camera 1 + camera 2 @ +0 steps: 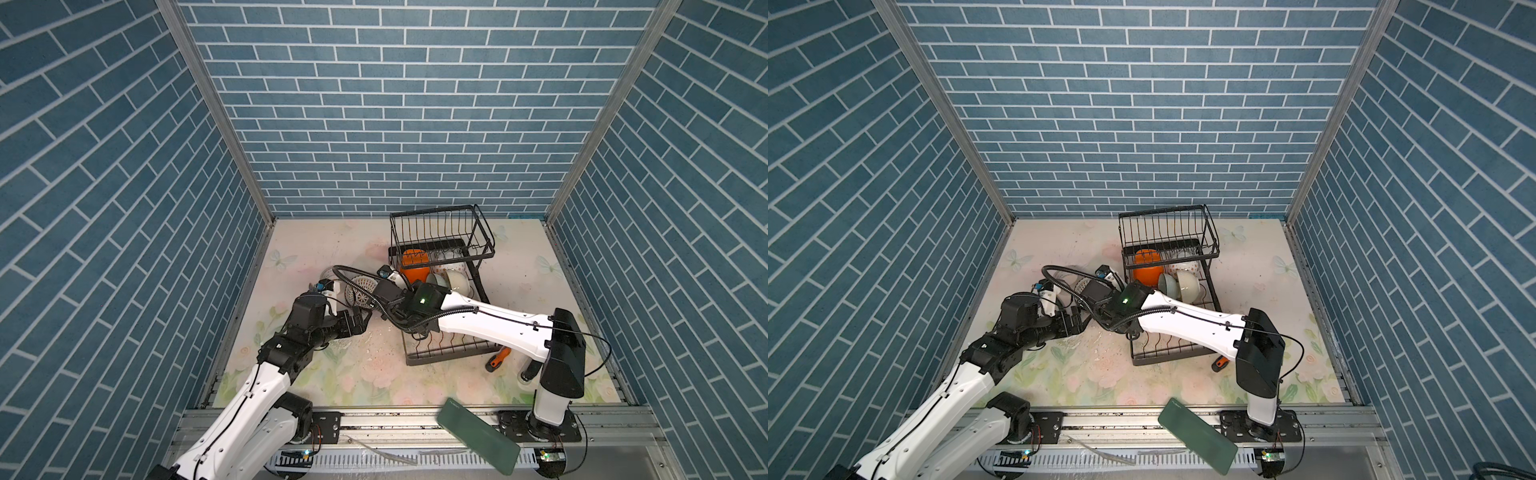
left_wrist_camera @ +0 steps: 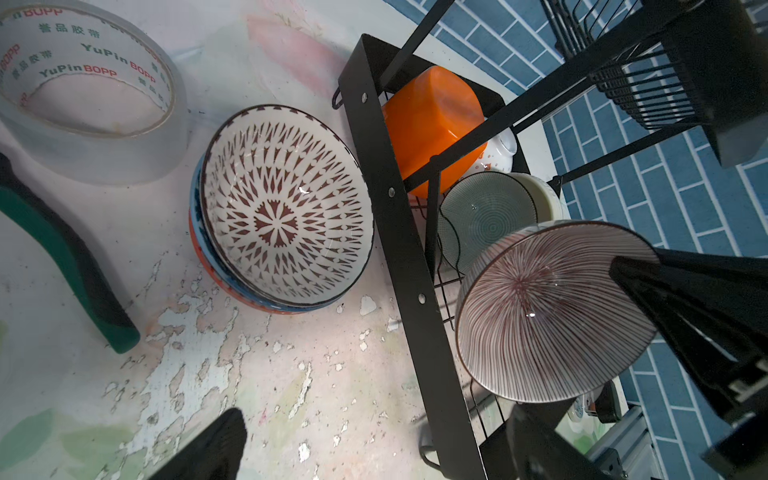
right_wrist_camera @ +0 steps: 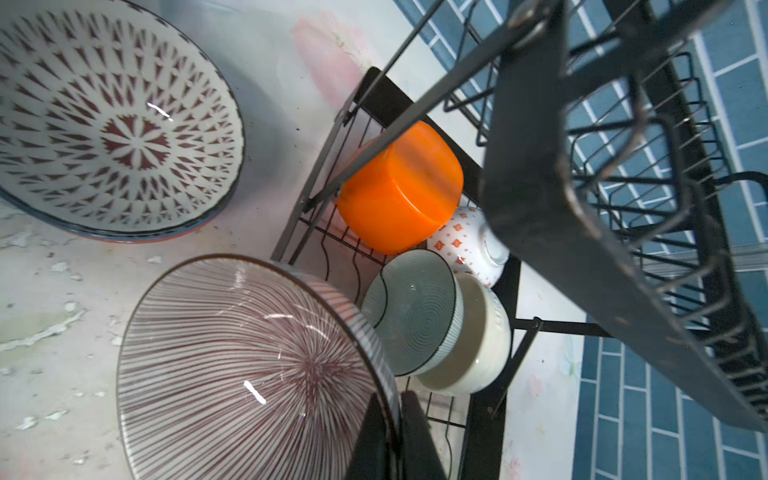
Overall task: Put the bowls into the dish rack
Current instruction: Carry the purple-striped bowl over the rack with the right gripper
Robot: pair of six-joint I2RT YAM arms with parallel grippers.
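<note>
- Right jaws pinch the rim of a tilted striped bowl (image 3: pixel 249 374) at the dish rack's (image 2: pixel 401 224) left edge.
- Left jaws gape wide, empty, left of the rack.
- Orange bowl (image 3: pixel 399 191), pale green bowl (image 3: pixel 415 316) and cream bowl (image 3: pixel 482 349) sit in its lower tier.
- Stacked patterned bowls (image 2: pixel 286 208) rest on the counter (image 1: pixel 353 374) beside it.

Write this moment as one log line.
right pincer: shut on striped bowl | left pincer: open near patterned bowl stack | dish rack: partly loaded, orange bowl inside

Left arm (image 1: pixel 249 395): reaches forward and low, wrist turned to the right.
Left hand (image 1: pixel 362 320): fingers spread wide, apparently empty.
Right arm (image 1: pixel 490 324): elbow raised, forearm stretched leftward.
Right hand (image 3: pixel 395 411): pinched on the striped bowl (image 3: pixel 249 365) rim.
</note>
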